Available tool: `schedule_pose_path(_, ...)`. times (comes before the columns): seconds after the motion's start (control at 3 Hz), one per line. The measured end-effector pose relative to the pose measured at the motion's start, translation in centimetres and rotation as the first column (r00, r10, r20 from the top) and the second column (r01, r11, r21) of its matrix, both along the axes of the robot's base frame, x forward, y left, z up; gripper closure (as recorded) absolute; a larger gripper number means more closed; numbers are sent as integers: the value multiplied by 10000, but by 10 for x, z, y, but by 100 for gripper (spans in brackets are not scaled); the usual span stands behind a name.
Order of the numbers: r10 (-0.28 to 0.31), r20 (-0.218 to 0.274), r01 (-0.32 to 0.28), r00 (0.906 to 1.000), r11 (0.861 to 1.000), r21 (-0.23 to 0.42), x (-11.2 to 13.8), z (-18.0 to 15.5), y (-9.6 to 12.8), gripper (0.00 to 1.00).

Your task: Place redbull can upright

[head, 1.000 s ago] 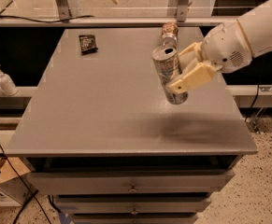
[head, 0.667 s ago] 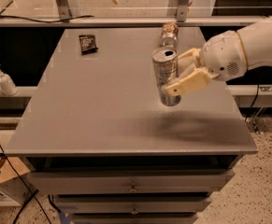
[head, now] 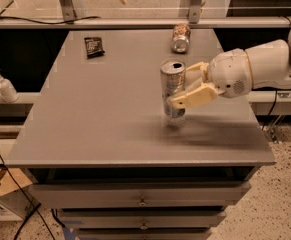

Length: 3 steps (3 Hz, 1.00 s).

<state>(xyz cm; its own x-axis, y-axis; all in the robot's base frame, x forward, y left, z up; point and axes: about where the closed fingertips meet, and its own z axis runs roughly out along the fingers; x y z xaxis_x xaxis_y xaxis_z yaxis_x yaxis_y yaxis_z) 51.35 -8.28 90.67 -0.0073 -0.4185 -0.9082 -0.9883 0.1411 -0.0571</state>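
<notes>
The redbull can [head: 172, 81] is a slim silver-and-blue can. It stands upright with its open top facing up, and its base is at or just above the grey table [head: 100, 114], right of the middle. My gripper [head: 182, 86] comes in from the right and is opening around the can's middle. One cream finger [head: 192, 98] crosses the front of the can; the other shows behind it. The white arm reaches in from the right edge.
A brownish-orange and silver can [head: 181, 38] lies on its side at the table's far edge. A small black packet [head: 93, 46] lies at the far left. A soap bottle [head: 4, 86] stands on a shelf to the left. Drawers sit below the table front.
My gripper has lowered and moved left with the can. The can has turned from tilted to upright and has come down toward the tabletop.
</notes>
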Motion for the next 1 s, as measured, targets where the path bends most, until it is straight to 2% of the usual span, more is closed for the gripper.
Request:
schedule_pose_path(0.67,-224,78,216,9997,9951,962,3,-14,5,37)
schedule_pose_path(1.0,-392,77,379,9992,9915,1244,3,-17,3,14)
